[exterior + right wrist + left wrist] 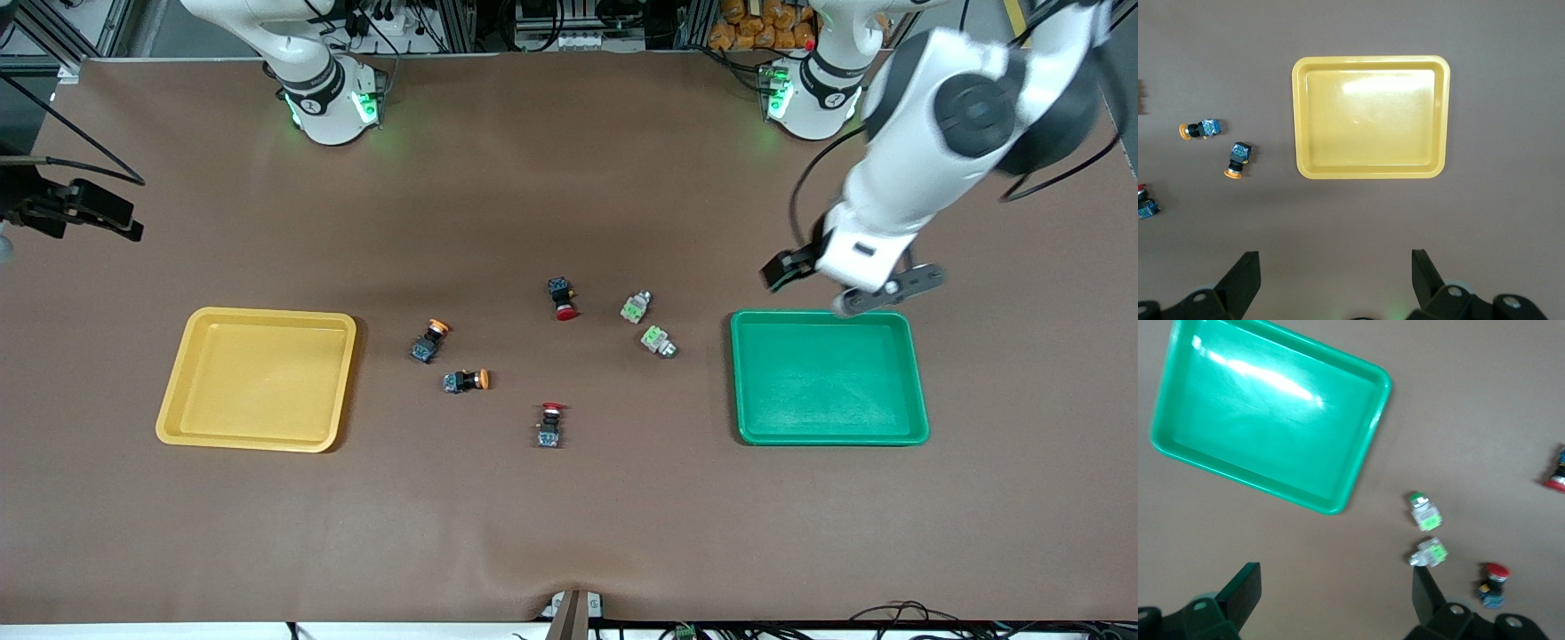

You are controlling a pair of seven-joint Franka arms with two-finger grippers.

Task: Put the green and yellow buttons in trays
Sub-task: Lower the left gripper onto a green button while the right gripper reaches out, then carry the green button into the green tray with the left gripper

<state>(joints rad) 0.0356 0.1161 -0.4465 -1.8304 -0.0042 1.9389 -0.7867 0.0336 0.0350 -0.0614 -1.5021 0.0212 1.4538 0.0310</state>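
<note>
With both trays bare, the yellow tray [258, 380] toward the right arm's end, and the left gripper [849, 284] hanging spread above the green tray's [829, 377] rim while the right gripper [1331, 280] waits apart high up, I'd worry a reach for the mid-table green buttons [646, 323] or yellow buttons [449, 360] snags a red button [562, 298] lying close by.

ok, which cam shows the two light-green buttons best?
Left wrist view: both green buttons lie large and unblocked just ahead of the open left gripper. The front view shows them small beside the green tray. The right wrist view misses them.
</note>
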